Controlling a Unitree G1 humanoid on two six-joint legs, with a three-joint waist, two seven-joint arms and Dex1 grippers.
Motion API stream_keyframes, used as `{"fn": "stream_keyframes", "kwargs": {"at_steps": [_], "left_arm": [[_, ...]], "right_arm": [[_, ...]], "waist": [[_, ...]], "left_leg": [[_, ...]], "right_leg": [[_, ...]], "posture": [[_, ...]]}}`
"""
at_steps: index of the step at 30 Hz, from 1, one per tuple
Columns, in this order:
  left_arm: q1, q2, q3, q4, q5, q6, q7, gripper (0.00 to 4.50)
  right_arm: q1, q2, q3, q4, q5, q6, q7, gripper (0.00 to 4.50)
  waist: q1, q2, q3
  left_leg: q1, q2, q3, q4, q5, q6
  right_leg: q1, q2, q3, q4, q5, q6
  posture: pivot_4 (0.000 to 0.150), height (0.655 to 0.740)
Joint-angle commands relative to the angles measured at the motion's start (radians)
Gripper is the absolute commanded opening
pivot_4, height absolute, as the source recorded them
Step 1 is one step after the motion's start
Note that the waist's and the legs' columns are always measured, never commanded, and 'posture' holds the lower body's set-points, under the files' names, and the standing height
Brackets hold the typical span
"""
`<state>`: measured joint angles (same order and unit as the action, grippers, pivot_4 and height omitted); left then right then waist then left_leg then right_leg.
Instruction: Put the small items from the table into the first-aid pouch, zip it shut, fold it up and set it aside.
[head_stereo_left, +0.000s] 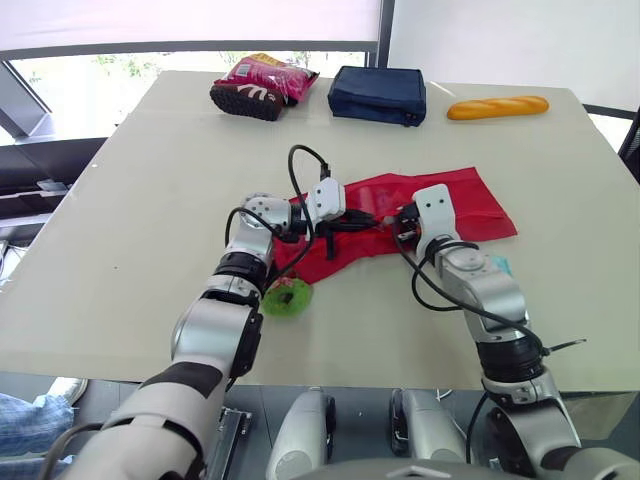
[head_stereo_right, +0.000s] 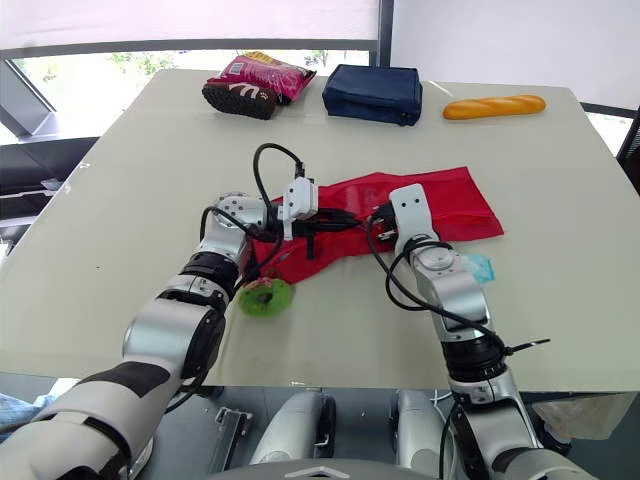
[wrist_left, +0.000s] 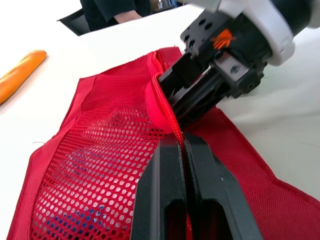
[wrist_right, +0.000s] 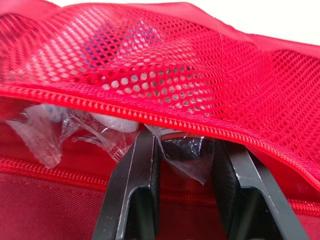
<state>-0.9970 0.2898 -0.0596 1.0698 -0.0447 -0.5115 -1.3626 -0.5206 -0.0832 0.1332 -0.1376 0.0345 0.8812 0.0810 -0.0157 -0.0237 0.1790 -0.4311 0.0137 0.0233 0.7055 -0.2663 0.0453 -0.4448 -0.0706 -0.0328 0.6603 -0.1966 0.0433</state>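
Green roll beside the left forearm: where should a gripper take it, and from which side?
Its outer rim, pinched across from above. The green roll lies flat on the table, round edge exposed. Approach from its right, probably: the left forearm sits close on the other side.

Behind the mesh of the first-aid pouch (wrist_right: 200, 60) in the right wrist view, a blue shape (wrist_right: 107, 42) is too blurred to name, and the clear-wrapped items (wrist_right: 75, 125) are partly hidden under the zipper edge. In the head views, a green item (head_stereo_left: 290, 299) at lower centre sits just right of the left forearm (head_stereo_left: 238, 268); a pale blue item (head_stereo_right: 479, 267) right of centre peeks from behind the right forearm (head_stereo_right: 450, 290). A person (wrist_left: 115, 10) is cut off by the left wrist view's edge.
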Motion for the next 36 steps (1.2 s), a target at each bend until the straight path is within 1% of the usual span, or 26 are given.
{"fn": "stream_keyframes", "kwargs": {"at_steps": [1, 7, 8, 9, 10, 11, 12, 14, 19, 24, 27, 29, 31, 32, 34, 36], "left_arm": [[0.008, -0.003, 0.007, -0.066, -0.040, 0.006, -0.030, 0.00], [0.035, -0.013, -0.005, -0.111, -0.055, 0.026, -0.048, 0.00], [0.037, -0.012, -0.006, -0.116, -0.056, 0.028, -0.048, 0.00], [0.038, -0.011, -0.007, -0.118, -0.056, 0.030, -0.048, 0.00], [0.038, -0.009, -0.006, -0.118, -0.056, 0.032, -0.047, 0.00], [0.036, -0.006, -0.006, -0.116, -0.055, 0.032, -0.045, 0.00], [0.034, -0.003, -0.005, -0.114, -0.054, 0.032, -0.043, 0.00], [0.028, 0.003, -0.004, -0.103, -0.050, 0.030, -0.039, 0.00], [0.009, 0.017, -0.006, -0.071, -0.043, 0.022, -0.026, 0.00], [-0.008, 0.030, -0.010, -0.038, -0.034, 0.009, -0.022, 0.00], [-0.017, 0.033, -0.013, -0.024, -0.031, 0.002, -0.029, 0.00], [-0.023, 0.035, -0.014, -0.020, -0.034, 0.001, -0.045, 0.00], [-0.029, 0.042, -0.016, -0.016, -0.034, 0.005, -0.072, 0.00], [-0.031, 0.047, -0.017, -0.013, -0.036, 0.008, -0.089, 0.00], [-0.035, 0.059, -0.016, -0.009, -0.044, 0.015, -0.132, 0.00], [-0.042, 0.081, -0.014, 0.005, -0.048, 0.017, -0.183, 0.00]], "right_arm": [[-0.054, 0.007, -0.025, 0.006, -0.001, -0.051, 0.000, 0.85], [-0.092, 0.069, -0.048, 0.077, 0.003, -0.148, -0.037, 0.85], [-0.088, 0.072, -0.049, 0.078, 0.004, -0.147, -0.035, 1.88], [-0.082, 0.074, -0.049, 0.077, 0.004, -0.147, -0.034, 2.17], [-0.071, 0.074, -0.046, 0.070, 0.002, -0.147, -0.033, 2.81], [-0.060, 0.072, -0.044, 0.059, 0.000, -0.142, -0.032, 3.16], [-0.049, 0.070, -0.043, 0.047, -0.001, -0.137, -0.031, 3.66], [-0.013, 0.053, -0.036, -0.006, 0.007, -0.104, -0.010, 4.45], [0.092, -0.021, -0.025, -0.199, 0.060, 0.004, 0.078, 4.45], [0.183, -0.101, -0.046, -0.399, 0.172, 0.100, 0.190, 4.45], [0.237, -0.150, -0.068, -0.495, 0.249, 0.102, 0.272, 4.45], [0.293, -0.197, -0.083, -0.552, 0.267, -0.007, 0.335, 4.45], [0.375, -0.236, -0.121, -0.589, 0.263, -0.219, 0.404, 4.45], [0.411, -0.256, -0.148, -0.602, 0.282, -0.270, 0.438, 4.45], [0.468, -0.294, -0.212, -0.618, 0.331, -0.298, 0.490, 4.45], [0.528, -0.345, -0.311, -0.626, 0.399, -0.331, 0.560, 4.45]], "waist": [[-0.001, 0.000, 0.000], [-0.001, 0.000, 0.000], [-0.001, 0.000, 0.000], [-0.001, 0.000, 0.000], [-0.001, 0.000, 0.000], [0.000, 0.000, 0.000], [0.000, 0.000, 0.000], [0.000, 0.000, 0.000], [0.001, 0.000, 0.000], [-0.003, 0.000, 0.000], [-0.001, 0.000, 0.000], [0.002, 0.000, 0.000], [0.005, 0.000, 0.000], [0.004, 0.000, 0.000], [0.004, 0.000, 0.000], [0.003, 0.000, 0.000]], "left_leg": [[0.000, 0.000, 0.000, 0.000, 0.000, 0.000], [0.000, 0.000, 0.000, 0.000, 0.000, 0.000], [0.000, 0.000, 0.000, 0.000, 0.000, 0.000], [0.000, 0.000, 0.000, 0.000, 0.000, 0.000], [0.000, 0.000, 0.000, 0.000, 0.000, 0.000], [0.000, 0.000, 0.000, 0.000, 0.000, 0.000], [0.000, 0.000, 0.000, 0.000, 0.000, 0.000], [0.000, 0.000, 0.000, 0.000, 0.000, 0.000], [0.000, 0.000, 0.000, 0.000, 0.000, 0.000], [0.000, 0.001, 0.000, 0.000, 0.000, 0.000], [0.000, 0.001, -0.001, 0.000, 0.000, 0.000], [0.000, 0.001, -0.001, 0.000, 0.000, 0.000], [0.000, 0.001, -0.001, 0.000, 0.000, 0.000], [0.000, 0.000, -0.001, 0.000, 0.000, 0.000], [0.000, 0.000, 0.000, 0.000, 0.000, 0.000], [0.001, 0.000, 0.000, 0.000, 0.000, 0.000]], "right_leg": [[0.000, 0.000, 0.000, 0.000, 0.000, 0.000], [0.000, 0.000, 0.000, 0.000, 0.000, 0.000], [0.000, 0.000, 0.000, 0.000, 0.000, 0.000], [0.000, 0.000, 0.000, 0.000, 0.000, 0.000], [0.000, 0.000, 0.000, 0.000, 0.000, 0.000], [0.000, 0.000, 0.000, 0.000, 0.000, 0.000], [0.000, 0.000, 0.000, 0.000, 0.000, 0.000], [0.000, 0.000, 0.000, 0.000, 0.000, 0.000], [0.000, 0.000, 0.000, 0.000, 0.000, 0.000], [0.000, 0.001, 0.000, 0.000, 0.000, 0.000], [0.000, 0.001, 0.000, 0.000, 0.000, 0.000], [0.000, 0.001, 0.000, 0.000, 0.000, 0.000], [0.000, 0.000, 0.000, -0.001, 0.000, 0.000], [0.000, 0.000, 0.000, -0.002, 0.000, 0.001], [0.001, 0.000, 0.000, -0.002, -0.001, 0.002], [0.001, 0.000, 0.000, -0.002, -0.001, 0.002]], "posture": [[0.150, 0.7164], [0.150, 0.7164], [0.150, 0.7164], [0.150, 0.7164], [0.150, 0.7164], [0.150, 0.7164], [0.150, 0.7164], [0.150, 0.7164], [0.150, 0.7164], [0.150, 0.7164], [0.150, 0.7164], [0.150, 0.7164], [0.150, 0.7164], [0.150, 0.7164], [0.150, 0.7164], [0.150, 0.7164]]}}
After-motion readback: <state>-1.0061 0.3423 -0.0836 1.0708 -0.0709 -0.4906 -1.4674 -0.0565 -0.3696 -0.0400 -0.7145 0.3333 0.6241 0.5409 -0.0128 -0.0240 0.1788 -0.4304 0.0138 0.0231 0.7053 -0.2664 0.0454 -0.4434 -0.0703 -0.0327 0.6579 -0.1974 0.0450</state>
